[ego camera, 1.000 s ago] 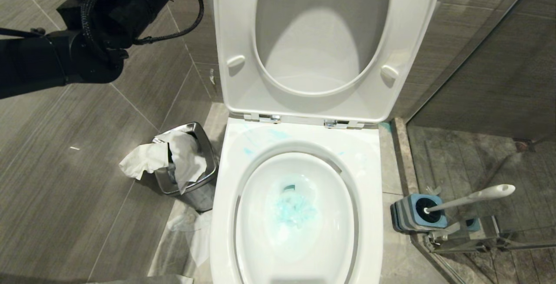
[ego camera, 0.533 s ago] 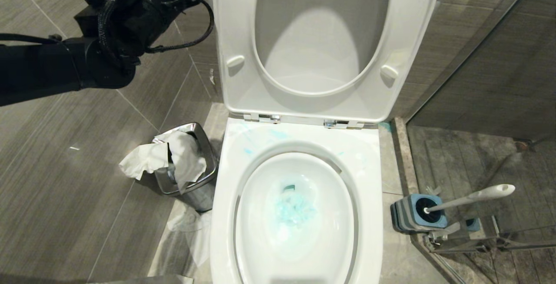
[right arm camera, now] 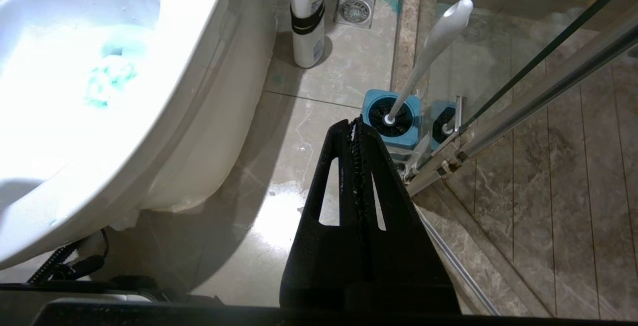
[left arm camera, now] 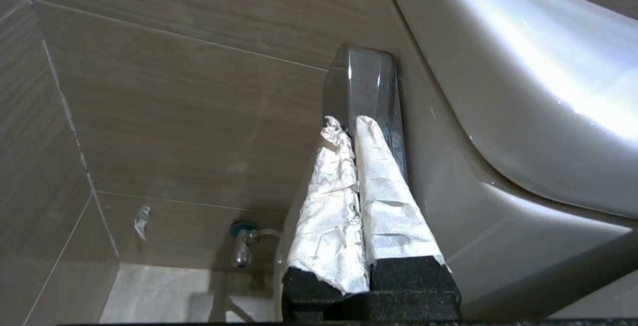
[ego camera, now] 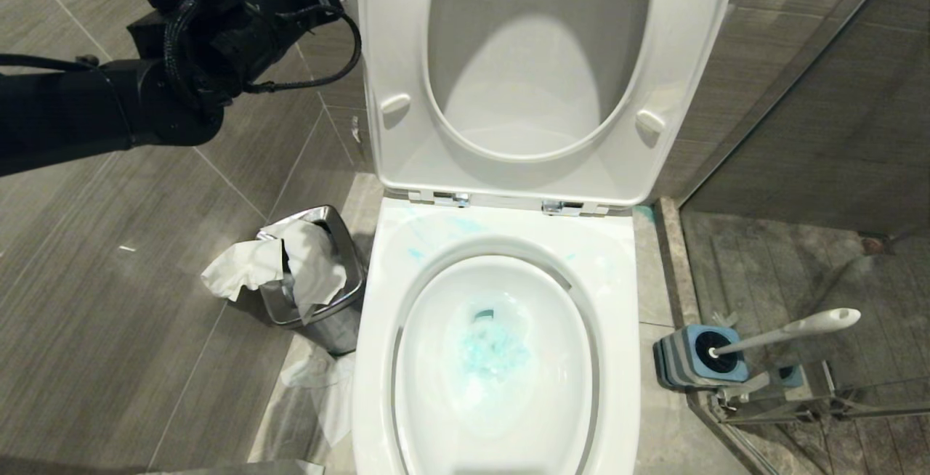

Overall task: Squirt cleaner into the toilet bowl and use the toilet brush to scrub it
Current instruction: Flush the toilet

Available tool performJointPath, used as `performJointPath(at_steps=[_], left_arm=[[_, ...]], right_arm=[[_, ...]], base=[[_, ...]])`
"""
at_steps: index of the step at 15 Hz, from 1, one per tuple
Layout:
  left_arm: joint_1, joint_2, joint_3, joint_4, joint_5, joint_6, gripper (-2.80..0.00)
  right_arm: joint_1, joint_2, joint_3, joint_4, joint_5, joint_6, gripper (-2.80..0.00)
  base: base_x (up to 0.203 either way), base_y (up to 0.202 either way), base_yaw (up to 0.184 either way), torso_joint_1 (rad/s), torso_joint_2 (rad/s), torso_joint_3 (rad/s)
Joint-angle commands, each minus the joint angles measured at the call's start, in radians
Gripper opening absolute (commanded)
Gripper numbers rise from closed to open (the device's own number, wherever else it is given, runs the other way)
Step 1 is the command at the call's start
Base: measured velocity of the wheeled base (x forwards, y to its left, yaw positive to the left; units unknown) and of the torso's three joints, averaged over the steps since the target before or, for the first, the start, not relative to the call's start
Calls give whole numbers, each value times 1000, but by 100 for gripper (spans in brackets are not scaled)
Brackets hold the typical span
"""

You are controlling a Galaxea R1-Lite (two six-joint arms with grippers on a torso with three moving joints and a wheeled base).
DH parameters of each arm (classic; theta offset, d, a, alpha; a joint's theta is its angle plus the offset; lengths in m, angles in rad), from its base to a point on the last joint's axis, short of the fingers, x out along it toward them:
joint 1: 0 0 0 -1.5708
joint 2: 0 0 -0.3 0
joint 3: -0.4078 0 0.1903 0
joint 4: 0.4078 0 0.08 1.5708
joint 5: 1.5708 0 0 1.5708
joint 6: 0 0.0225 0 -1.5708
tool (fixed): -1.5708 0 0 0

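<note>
Two black grippers in view, neither holding anything; left gripper (left arm camera: 349, 124), fingers wrapped in crinkled silver foil and pressed together, raised beside the cistern with its tips against a glossy chrome flush lever (left arm camera: 363, 84) on the tank's side; right gripper (right arm camera: 355, 131), jaws shut, hanging low over the pale marble floor just short of the brush holder.

Glossy white ceramic toilet bowl (ego camera: 617, 271) central in the head view, white seat and lid (ego camera: 407, 83) standing upright; bright turquoise cleaner (ego camera: 494, 351) clouding the water at the bottom, thin blue smears on the flat rim near the chrome hinges; squirting apparently done. Slim white-handled toilet brush (ego camera: 792, 330) resting tilted in its square grey-and-blue holder (ego camera: 679, 366), on the floor to the robot's right of the bowl, beside a glass shower partition. White cleaner bottle with an orange cap (right arm camera: 307, 17) standing on the floor beside the bowl's base. Small steel waste bin (ego camera: 341, 271) stuffed with white tissue, to the left of the bowl.

Step in hand, judged: pressing the flush lever. For a good press: closed tips square on the lever's face, steady push along its travel, no sideways slip off the slick chrome, no knock against the raised lid close by.
</note>
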Motion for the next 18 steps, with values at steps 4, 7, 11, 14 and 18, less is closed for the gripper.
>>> performJointPath(at_steps=[4,7,11,14,18], left_arm=[[-15,29,0,8,5,76,-280],[-21,34,0,8,5,82,-280],[-29,43,0,13,14,87,-280],[-30,45,0,19,6,97,-280],[-35,48,0,68,2,116,-280]], right_arm=[[0,1,0,0,0,0,-280],[1,1,0,0,0,0,-280],[0,1,1,0,0,0,-280],[1,1,0,0,0,0,-280],[0,1,0,0,0,0,-280]], base=[[0,0,0,0,0,0],[0,0,0,0,0,0],[0,0,0,0,0,0],[0,0,0,0,0,0],[0,0,0,0,0,0]])
